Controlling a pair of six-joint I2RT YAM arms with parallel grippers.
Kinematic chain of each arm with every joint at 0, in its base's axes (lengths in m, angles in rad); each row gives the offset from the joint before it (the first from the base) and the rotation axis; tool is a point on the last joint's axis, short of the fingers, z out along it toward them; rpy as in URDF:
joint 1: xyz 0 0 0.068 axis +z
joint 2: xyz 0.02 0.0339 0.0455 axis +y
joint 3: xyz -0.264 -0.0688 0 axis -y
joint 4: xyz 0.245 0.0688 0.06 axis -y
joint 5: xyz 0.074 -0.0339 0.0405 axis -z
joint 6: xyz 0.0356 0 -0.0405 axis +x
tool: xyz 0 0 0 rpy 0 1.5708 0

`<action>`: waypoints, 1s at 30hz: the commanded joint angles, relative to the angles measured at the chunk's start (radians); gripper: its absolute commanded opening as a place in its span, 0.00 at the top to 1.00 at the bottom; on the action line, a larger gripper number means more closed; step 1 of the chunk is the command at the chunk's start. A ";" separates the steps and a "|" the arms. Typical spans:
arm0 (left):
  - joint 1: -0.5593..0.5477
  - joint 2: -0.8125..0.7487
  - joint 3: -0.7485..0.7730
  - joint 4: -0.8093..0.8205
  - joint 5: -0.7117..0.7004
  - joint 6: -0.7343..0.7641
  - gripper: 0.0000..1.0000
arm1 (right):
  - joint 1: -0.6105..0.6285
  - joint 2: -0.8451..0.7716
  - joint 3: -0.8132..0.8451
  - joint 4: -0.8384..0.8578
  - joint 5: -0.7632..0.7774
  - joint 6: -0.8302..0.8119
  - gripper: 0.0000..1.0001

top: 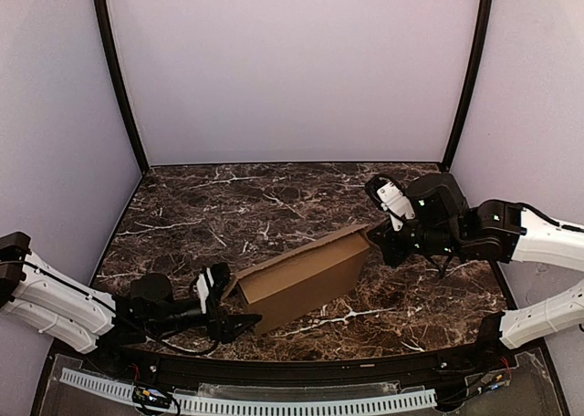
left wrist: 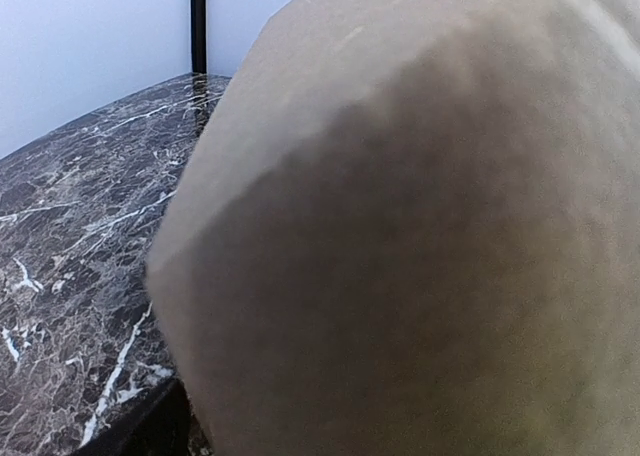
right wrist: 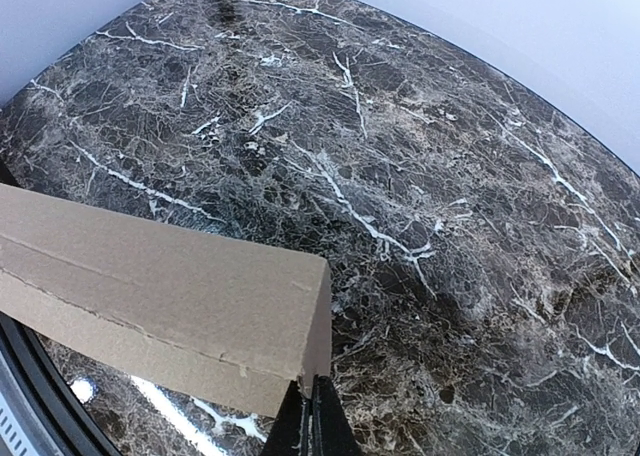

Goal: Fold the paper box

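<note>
Paper box (top: pixel 306 279) sits on the marble table (top: pixel 228 206), near the front edge, between the two arms. It is partly formed, a long brown carton lying at a slant, its right end farther back.

Left gripper (top: pixel 230 306): low at the box's left end, jaws spread wide in the top view. Contact with the cardboard cannot be told. Left wrist view is filled by blurred cardboard; the fingers are hidden there.

Right gripper (right wrist: pixel 312 411): fingers closed together, tips right at the upper corner of the box's right end. Whether any cardboard is pinched between them is unclear.
</note>
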 commanded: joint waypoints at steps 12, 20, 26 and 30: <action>-0.001 -0.079 0.107 -0.205 -0.059 0.119 0.75 | 0.006 -0.003 0.094 -0.026 0.002 0.098 1.00; -0.001 -0.164 0.207 -0.486 -0.056 0.248 0.84 | 0.005 0.022 0.208 -0.141 -0.010 0.092 1.00; -0.001 -0.210 0.273 -0.666 -0.081 0.326 0.87 | 0.003 0.041 0.295 -0.248 -0.030 0.054 1.00; -0.001 -0.238 0.299 -0.758 -0.096 0.363 0.88 | -0.008 0.050 0.334 -0.302 -0.042 0.018 1.00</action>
